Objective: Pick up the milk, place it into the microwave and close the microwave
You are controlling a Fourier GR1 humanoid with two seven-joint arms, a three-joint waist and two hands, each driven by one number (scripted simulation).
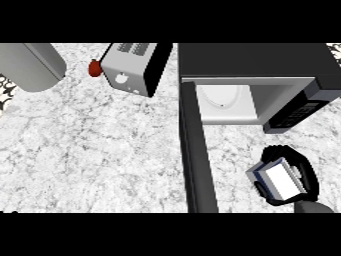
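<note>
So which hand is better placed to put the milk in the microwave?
The right hand: it already holds the milk, just in front of the open microwave. The left hand is not in view.

I find no text, label, brand, number or sign that I can read from my station. The microwave point(261, 67) carries a dark control panel point(300, 111) with rows of small pale marks on its front right; I take them for keys, and I cannot make out one character on them. The toaster point(132, 67) shows a round white knob on its pale face, with no lettering I can resolve. The milk point(280, 179) carton, held in the right hand point(306, 175), presents a plain white face to me, bordered in blue, and I can read no print on it.
</note>
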